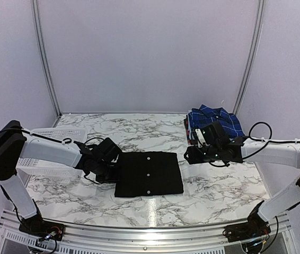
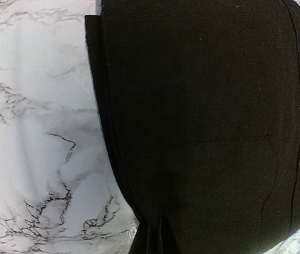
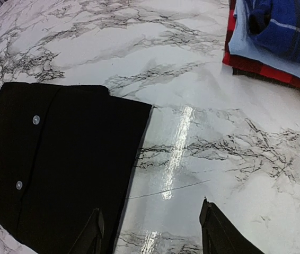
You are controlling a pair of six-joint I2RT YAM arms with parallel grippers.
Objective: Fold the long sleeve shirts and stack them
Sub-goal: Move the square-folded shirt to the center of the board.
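While my L gripper (image 2: 158, 235) sits clenched at the edge of the black shirt (image 1: 149, 173), cloth spreading ahead of it, my R gripper (image 3: 151, 219) hangs released over the table (image 3: 203, 121), w/ shirt just to its left, folded stack (image 3: 277, 37) ahead-right.

— What stands behind the table?
— A plain pale lilac wall (image 1: 150, 53), with a slim metal upright on the left (image 1: 46, 58) and another on the right (image 1: 248, 58).
— And the surface?
— A white marble-patterned tabletop (image 1: 139, 127) with grey veins. It's glossy, and a bright streak of light (image 3: 179, 143) reflects off it. An aluminium rail (image 1: 139, 229) runs along the near edge.
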